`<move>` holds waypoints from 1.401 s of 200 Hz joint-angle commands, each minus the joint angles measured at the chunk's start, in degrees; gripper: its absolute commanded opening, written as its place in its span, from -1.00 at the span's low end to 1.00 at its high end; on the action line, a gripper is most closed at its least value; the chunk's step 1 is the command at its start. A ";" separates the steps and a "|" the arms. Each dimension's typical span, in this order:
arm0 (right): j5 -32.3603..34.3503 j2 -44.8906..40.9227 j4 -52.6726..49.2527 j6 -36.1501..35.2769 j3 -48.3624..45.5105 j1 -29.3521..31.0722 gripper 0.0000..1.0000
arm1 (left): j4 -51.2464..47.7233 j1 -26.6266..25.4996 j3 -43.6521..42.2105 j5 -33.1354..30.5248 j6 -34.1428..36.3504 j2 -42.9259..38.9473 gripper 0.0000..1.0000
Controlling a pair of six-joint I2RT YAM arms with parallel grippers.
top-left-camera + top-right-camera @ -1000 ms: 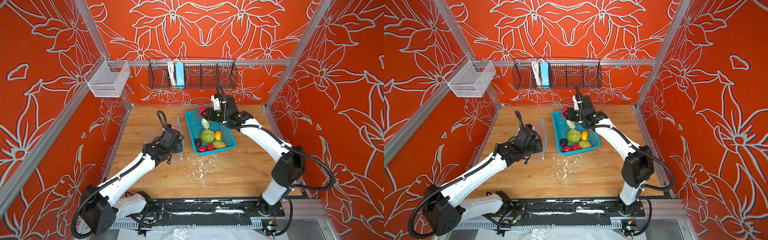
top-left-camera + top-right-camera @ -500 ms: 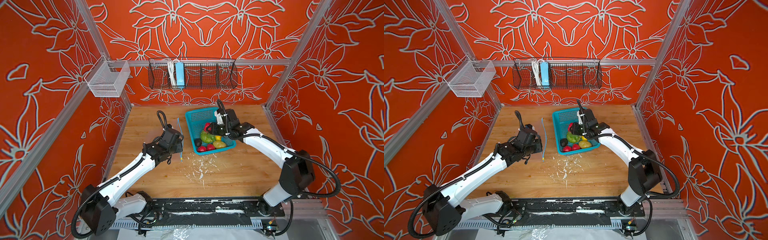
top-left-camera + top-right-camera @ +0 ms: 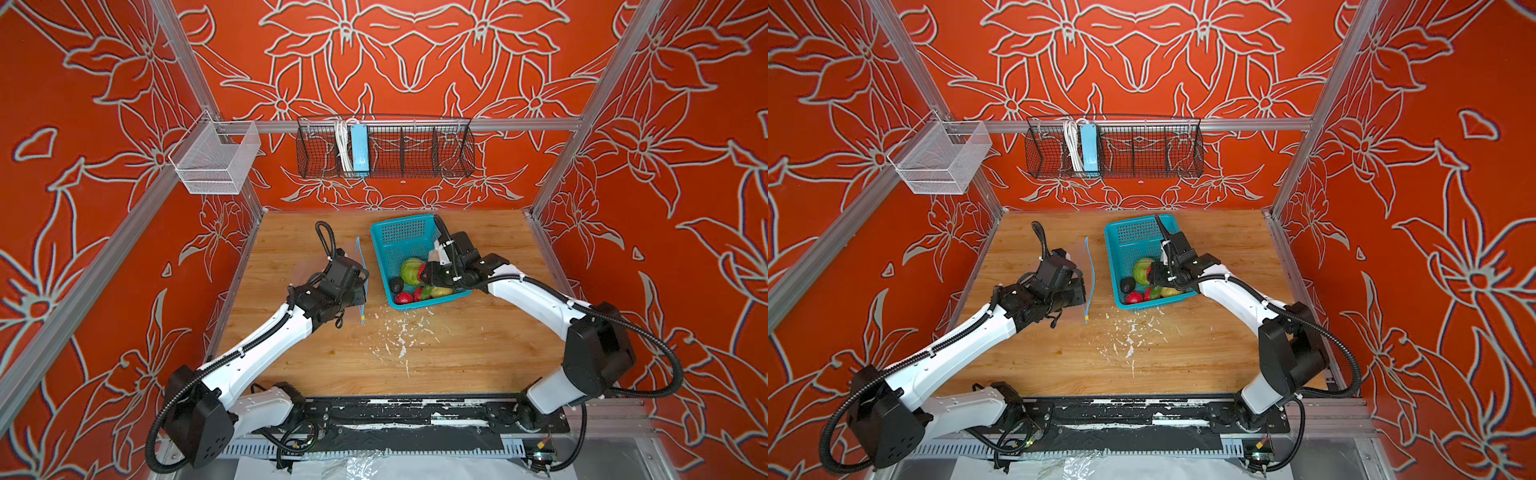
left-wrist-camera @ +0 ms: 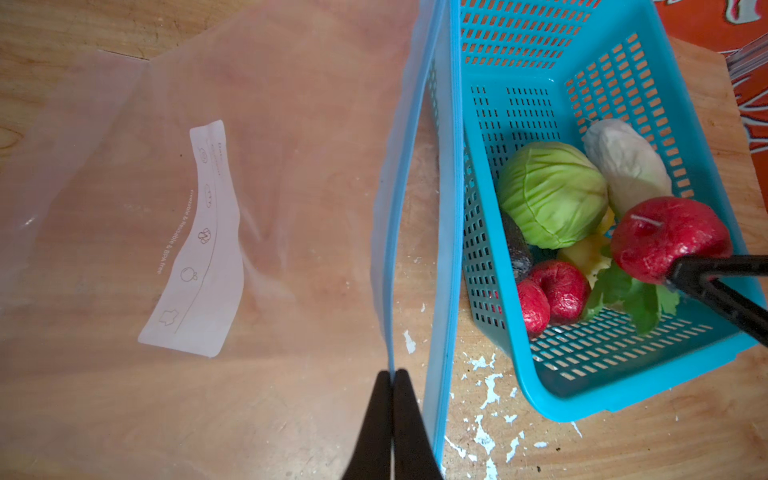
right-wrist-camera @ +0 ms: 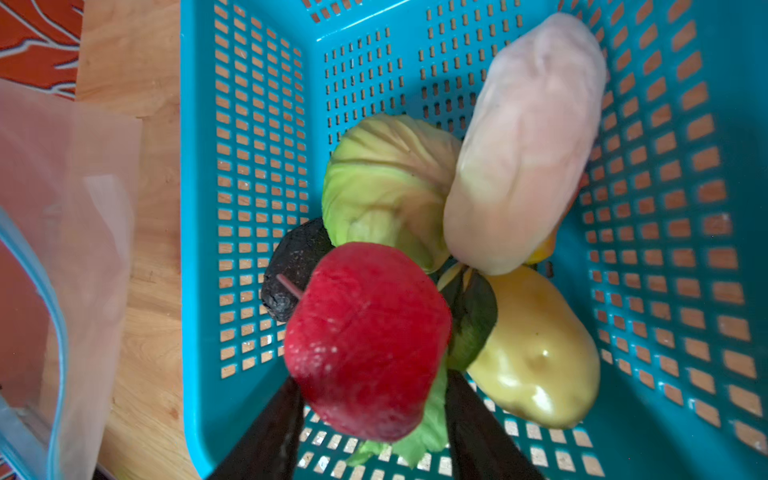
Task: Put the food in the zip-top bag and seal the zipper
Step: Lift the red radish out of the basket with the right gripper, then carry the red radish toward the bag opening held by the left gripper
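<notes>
A teal perforated basket stands toward the back of the wooden tabletop. Behind the teal basket and higher, a black wire rack hangs from an aluminium rail on the orange flowered wall. A light-blue power strip stands upright in the rack, with a bundled white cable just beside it. Behind the teal basket and to its left in both top views, a white mesh bin hangs near the corner post. In front of the teal basket, white flecks lie scattered on the wood. Farther in front runs a black base rail, scuffed white.
</notes>
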 commanded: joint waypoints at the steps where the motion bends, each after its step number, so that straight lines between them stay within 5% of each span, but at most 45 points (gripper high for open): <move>1: 2.15 -0.97 -3.01 -0.45 0.79 -0.08 0.21 | 0.16 -0.20 0.38 -0.19 -0.28 0.58 -1.00; 96: 4.16 1.11 -6.21 -0.85 3.73 -0.13 0.19 | 0.42 -0.19 0.72 -0.02 -0.29 0.72 -1.00; 191: -1.10 -4.16 -0.97 -0.71 3.04 0.00 -0.21 | 0.75 -0.20 1.73 1.00 -0.81 1.05 -1.00; 280: -11.48 -11.68 8.81 6.18 -1.11 1.11 -0.29 | 1.52 -0.21 2.21 2.45 -0.77 0.66 -1.00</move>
